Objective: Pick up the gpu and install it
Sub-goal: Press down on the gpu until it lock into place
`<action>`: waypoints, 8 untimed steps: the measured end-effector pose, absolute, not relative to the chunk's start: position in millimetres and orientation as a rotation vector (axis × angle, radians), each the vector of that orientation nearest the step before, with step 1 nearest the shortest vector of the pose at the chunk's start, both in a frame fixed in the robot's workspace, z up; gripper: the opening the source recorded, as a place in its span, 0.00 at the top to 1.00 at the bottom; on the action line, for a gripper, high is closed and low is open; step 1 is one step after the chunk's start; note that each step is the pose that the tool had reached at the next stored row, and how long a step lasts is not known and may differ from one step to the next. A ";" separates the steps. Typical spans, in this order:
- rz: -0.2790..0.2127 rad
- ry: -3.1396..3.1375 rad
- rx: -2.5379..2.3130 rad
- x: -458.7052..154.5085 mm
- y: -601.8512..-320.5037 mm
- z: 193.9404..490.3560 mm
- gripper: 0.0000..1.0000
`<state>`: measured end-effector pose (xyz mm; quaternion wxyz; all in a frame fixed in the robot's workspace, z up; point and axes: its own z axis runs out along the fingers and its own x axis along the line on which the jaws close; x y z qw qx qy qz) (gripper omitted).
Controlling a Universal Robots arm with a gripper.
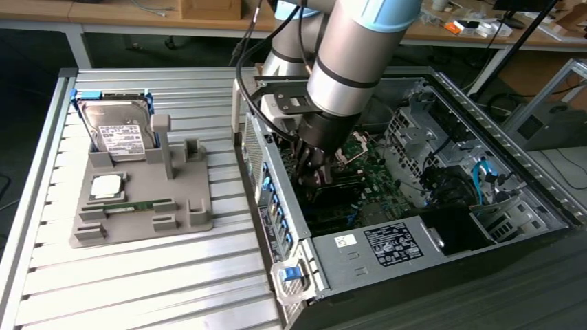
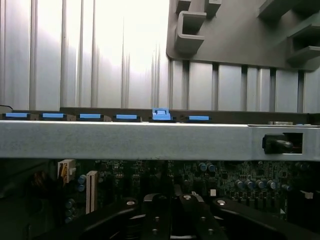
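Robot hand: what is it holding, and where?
Cannot tell. The hand is shut inside the computer case, but anything between its tips is too dark to see.

You are looking at a robotics lab or electronics workshop. An open computer case [image 1: 403, 199] with its motherboard [image 1: 367, 175] exposed sits on a ribbed aluminium table [image 1: 137, 275], and beside the case lies a grey fixture tray [image 1: 137, 199] holding a hard drive [image 1: 117, 130]. Behind the case stand wooden workbenches [image 1: 119, 14] strewn with cables and small parts.
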<state>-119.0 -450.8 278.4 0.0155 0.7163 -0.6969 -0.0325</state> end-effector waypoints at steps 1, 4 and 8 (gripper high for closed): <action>-0.101 -2.168 2.228 -119.0 -450.9 277.6 0.90; -0.101 -2.167 2.228 -119.0 -451.4 276.3 0.90; -0.101 -2.168 2.228 -119.0 -452.1 274.1 0.90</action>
